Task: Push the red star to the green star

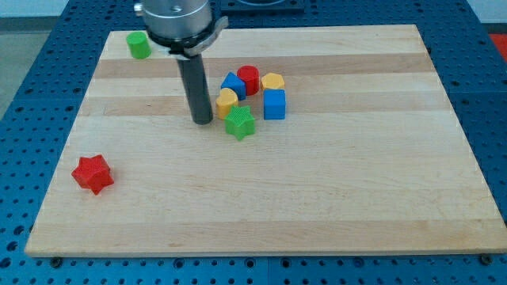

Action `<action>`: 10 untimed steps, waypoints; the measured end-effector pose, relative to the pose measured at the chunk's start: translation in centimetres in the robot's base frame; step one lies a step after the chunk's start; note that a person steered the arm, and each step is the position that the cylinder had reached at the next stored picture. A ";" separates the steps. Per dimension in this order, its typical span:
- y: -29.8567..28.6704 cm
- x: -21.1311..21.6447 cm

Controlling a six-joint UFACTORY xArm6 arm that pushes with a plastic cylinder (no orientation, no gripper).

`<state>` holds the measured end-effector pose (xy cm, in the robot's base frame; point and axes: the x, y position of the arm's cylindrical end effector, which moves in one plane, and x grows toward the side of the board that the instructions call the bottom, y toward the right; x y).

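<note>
My tip [202,120] sits just left of the green star [239,123].

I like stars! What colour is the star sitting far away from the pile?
Red: the red star, seen in the camera view.

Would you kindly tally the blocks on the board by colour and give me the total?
Red: 2, the red star and red cylinder
Green: 2, the green star and green cylinder
Blue: 2, the blue cube and blue block
Yellow: 2, the yellow block and yellow heart
Total: 8
</note>
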<state>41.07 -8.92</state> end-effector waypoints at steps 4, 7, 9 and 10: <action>-0.9 -1.3; -16.0 0.6; -21.2 5.0; -20.8 11.4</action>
<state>52.44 -29.70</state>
